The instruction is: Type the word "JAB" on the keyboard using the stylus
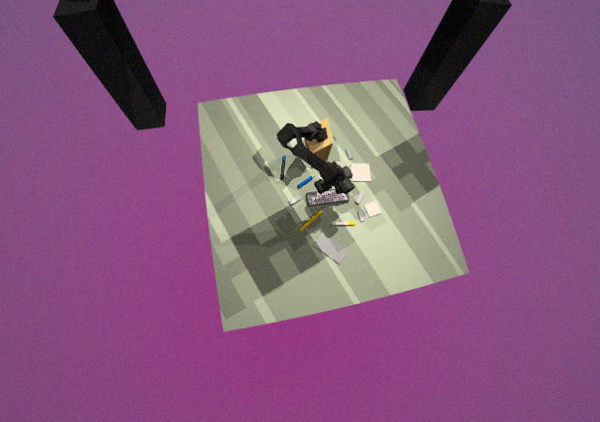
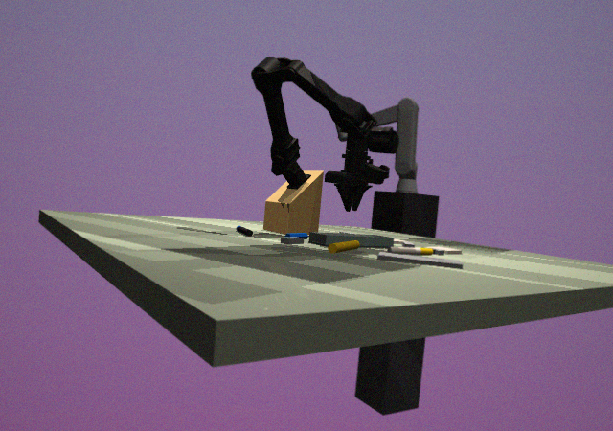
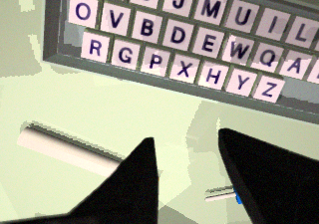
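Note:
The dark grey keyboard [image 1: 326,198] [image 2: 366,241] [image 3: 177,33] lies flat; its J key [image 3: 179,0], B key [image 3: 146,29] and A key [image 3: 295,66] show in the wrist view. My gripper [image 2: 351,209] [image 3: 186,141] points down above the desk behind the keyboard, its fingers a little apart with nothing between them. A pale rod [image 3: 70,151] lies on the desk below, partly hidden by the left finger. A blue pen-like stick [image 1: 305,182] [image 2: 297,235] [image 3: 237,198] with a thin pale tip lies past the right finger. I cannot tell which one is the stylus.
A yellow rod [image 1: 310,220] [image 2: 343,246], a white-and-yellow marker [image 1: 343,223] [image 2: 411,250] and a grey slab [image 1: 330,248] [image 2: 420,260] lie in front of the keyboard. A black pen [image 1: 282,168] [image 2: 243,230] lies left. A wooden block [image 1: 325,141] [image 2: 304,214] stands at the arm's base.

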You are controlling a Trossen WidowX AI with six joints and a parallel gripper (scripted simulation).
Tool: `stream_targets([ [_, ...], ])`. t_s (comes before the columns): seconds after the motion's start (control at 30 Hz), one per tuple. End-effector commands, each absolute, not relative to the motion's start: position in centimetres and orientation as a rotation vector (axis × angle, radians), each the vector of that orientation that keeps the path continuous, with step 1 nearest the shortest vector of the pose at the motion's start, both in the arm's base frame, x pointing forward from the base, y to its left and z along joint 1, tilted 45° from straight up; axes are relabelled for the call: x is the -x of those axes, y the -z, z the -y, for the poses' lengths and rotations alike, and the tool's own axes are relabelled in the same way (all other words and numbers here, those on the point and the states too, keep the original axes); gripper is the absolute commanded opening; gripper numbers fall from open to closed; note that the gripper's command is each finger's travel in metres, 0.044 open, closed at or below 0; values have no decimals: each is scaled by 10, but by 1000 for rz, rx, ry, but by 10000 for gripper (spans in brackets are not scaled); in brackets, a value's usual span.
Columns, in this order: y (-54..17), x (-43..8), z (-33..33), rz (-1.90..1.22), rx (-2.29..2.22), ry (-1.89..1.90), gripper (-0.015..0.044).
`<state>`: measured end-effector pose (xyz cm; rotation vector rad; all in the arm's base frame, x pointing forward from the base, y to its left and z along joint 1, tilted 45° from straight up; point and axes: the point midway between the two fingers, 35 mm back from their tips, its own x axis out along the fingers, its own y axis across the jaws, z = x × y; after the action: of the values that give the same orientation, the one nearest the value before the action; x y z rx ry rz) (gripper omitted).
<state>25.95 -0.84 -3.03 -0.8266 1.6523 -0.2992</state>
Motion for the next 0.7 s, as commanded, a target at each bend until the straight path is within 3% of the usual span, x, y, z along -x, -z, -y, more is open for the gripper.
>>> stream_targets([
  [0.0,13,-249,38,-1808,1032,-141,150],
  [0.2,-4,-236,67,-1827,1217,-636,150],
  [0.67,-25,-211,99,-1634,1422,-1257,150],
])
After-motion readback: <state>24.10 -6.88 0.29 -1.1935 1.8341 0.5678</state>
